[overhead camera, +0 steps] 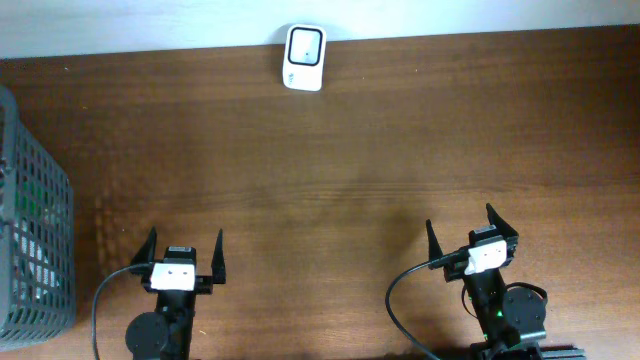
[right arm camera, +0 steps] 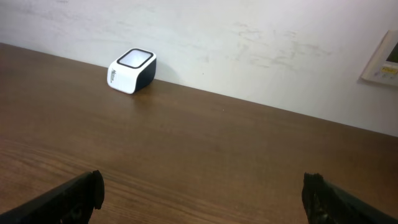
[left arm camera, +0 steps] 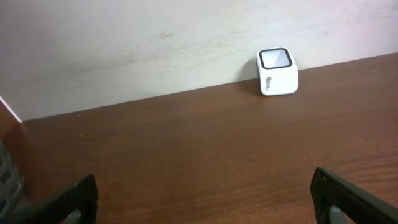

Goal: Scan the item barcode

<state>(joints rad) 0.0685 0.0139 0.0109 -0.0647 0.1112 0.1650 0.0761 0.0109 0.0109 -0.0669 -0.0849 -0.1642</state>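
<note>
A white barcode scanner [overhead camera: 304,57] with a dark window on top stands at the far edge of the wooden table, against the wall. It shows in the left wrist view [left arm camera: 277,71] and the right wrist view [right arm camera: 132,70] too. The item with the barcode is not plainly in view. My left gripper [overhead camera: 185,236] sits near the front edge at the left, open and empty; its jaws [left arm camera: 202,186] stand wide over bare wood. At the front right, my right gripper [overhead camera: 460,218] is also open and empty [right arm camera: 202,183]. Both point toward the far wall.
A grey mesh basket [overhead camera: 40,250] stands at the left edge beside my left arm, with green and white shapes showing through its wall; a corner of it [left arm camera: 7,180] shows in the left wrist view. A pale wall panel [right arm camera: 385,62] hangs at the far right.
</note>
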